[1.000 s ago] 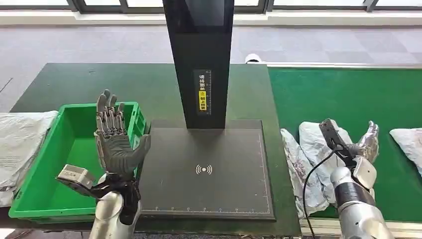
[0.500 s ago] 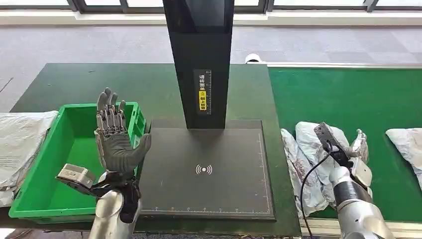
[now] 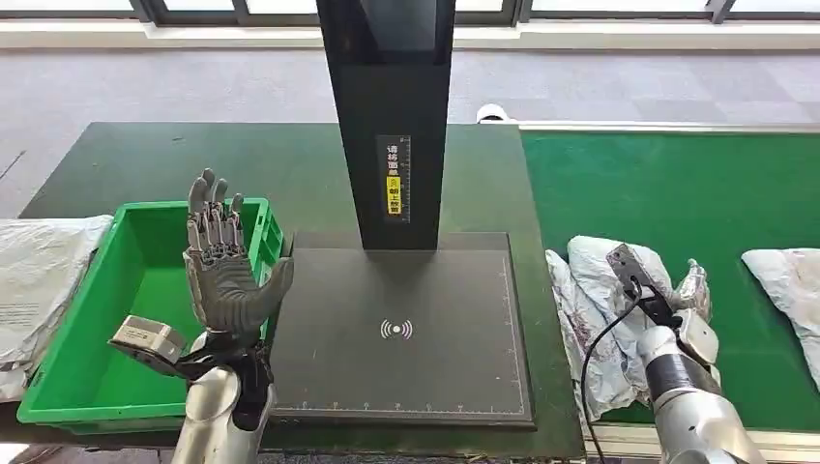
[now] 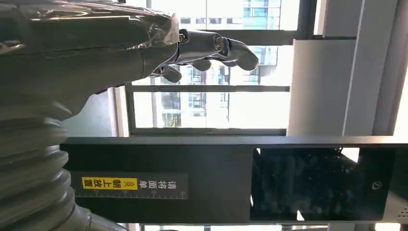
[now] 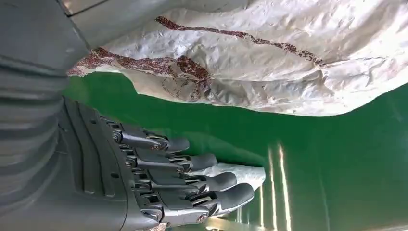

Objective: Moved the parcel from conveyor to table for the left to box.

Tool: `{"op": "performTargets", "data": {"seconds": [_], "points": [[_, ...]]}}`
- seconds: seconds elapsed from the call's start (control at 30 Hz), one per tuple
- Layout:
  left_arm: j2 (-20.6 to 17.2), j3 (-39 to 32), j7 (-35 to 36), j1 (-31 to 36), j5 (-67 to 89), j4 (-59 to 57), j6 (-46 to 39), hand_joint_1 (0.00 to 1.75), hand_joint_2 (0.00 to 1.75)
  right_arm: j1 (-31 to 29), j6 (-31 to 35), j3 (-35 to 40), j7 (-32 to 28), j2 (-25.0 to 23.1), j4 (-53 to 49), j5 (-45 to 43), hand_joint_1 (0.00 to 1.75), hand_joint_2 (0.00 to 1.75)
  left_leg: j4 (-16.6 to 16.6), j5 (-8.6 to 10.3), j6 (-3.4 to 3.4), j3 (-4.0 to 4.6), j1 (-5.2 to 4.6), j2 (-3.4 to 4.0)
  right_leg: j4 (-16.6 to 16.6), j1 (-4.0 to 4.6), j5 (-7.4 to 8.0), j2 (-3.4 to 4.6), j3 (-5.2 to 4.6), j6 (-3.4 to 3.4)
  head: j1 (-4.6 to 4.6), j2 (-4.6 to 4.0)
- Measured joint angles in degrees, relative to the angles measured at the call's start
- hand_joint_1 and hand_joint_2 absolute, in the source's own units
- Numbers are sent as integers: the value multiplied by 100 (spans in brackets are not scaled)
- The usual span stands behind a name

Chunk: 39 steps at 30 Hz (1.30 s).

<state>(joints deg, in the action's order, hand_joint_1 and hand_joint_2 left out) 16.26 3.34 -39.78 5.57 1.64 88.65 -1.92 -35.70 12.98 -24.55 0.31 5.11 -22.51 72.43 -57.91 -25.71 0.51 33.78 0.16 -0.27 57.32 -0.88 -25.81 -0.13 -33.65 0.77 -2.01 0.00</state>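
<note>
The white poly-bag parcel (image 3: 604, 275) beside the scanner plate (image 3: 401, 324) looks light, limp, slippery — best gathered mid-body by the right hand (image 3: 691, 295), fingers (image 5: 192, 162) apart and empty above it — left hand (image 3: 224, 280) likewise empty.

Black scanner post (image 3: 392, 116); scan pad (image 3: 401, 324).

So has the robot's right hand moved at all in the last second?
Yes. The right hand has dropped and slid left toward the table edge, closer over the white parcel.

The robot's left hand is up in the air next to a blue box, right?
Not quite. The left hand is raised and open, but the box beside it is green, not blue. The head view shows this.
</note>
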Motion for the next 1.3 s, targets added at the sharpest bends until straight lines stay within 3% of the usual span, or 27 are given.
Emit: {"op": "performTargets", "data": {"seconds": [1.3], "points": [[0, -15, 0, 30, 2, -4, 0, 0, 175, -7, 0, 0, 0, 2, 28, 0, 0, 175, 0, 0, 0, 0, 0, 0, 0, 0, 0, 0, 0, 0, 0, 2]]}}
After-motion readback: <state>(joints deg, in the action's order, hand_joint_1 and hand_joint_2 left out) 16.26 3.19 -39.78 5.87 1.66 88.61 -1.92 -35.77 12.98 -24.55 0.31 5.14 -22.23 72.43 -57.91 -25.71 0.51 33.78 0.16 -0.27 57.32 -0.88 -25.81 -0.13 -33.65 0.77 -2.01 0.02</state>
